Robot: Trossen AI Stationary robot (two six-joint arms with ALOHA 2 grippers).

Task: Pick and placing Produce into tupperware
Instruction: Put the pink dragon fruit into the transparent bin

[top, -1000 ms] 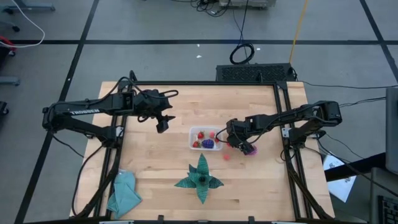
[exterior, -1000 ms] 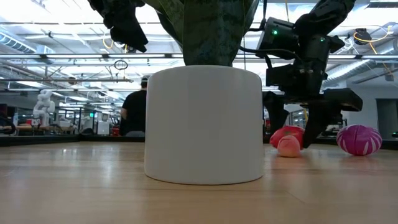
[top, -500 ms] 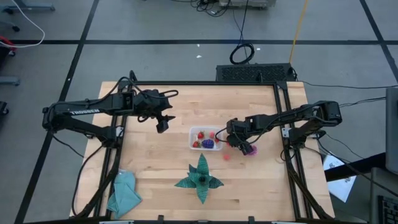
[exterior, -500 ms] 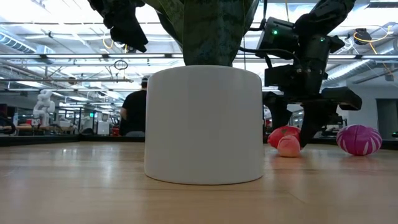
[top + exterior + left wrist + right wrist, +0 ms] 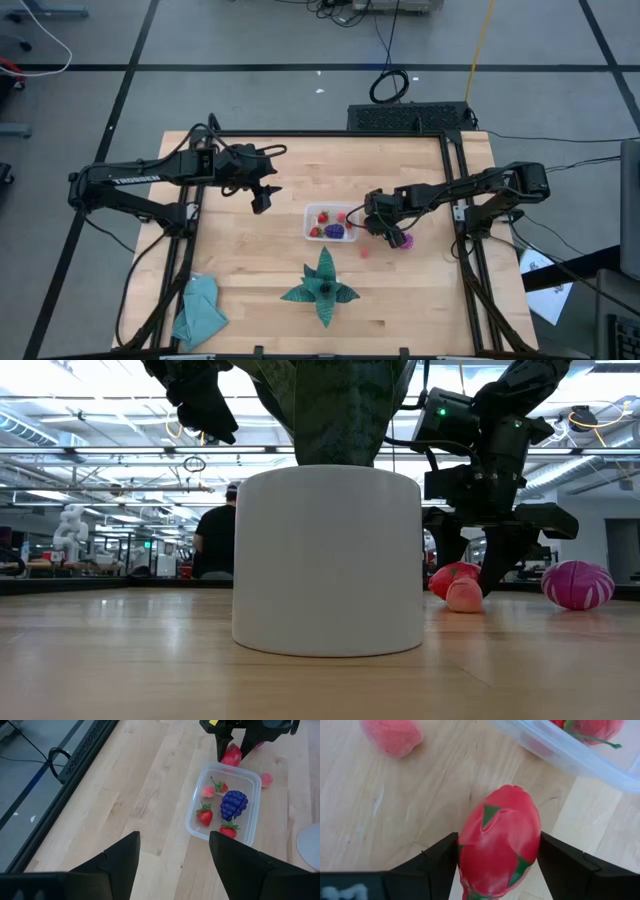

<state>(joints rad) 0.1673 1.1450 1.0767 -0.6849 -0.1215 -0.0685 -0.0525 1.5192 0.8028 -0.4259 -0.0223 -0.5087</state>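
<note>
The clear tupperware stands mid-table and holds strawberries and a purple grape bunch. Just off its right side, my right gripper is shut on a red fruit with green flecks, low at the table. A small pink fruit and a spiky magenta ball lie loose on the wood nearby. My left gripper hangs open above the table to the left of the tupperware, with nothing between its fingers. My right gripper pinches the red fruit between its two fingers, one on each long side, about midway along it. The fingers come steeply from above and lie across the fruit. The fruit sits low at the wood; I cannot tell whether it still rests on it.
A dark-green star-shaped plant in a white pot stands near the front middle. A teal cloth lies at the front left corner. Black frame rails run along the table's left, right and far edges.
My right gripper has drawn its fingers together onto the red fruit without leaving its place. The fruit has stayed low at the table. My left arm has kept still.
</note>
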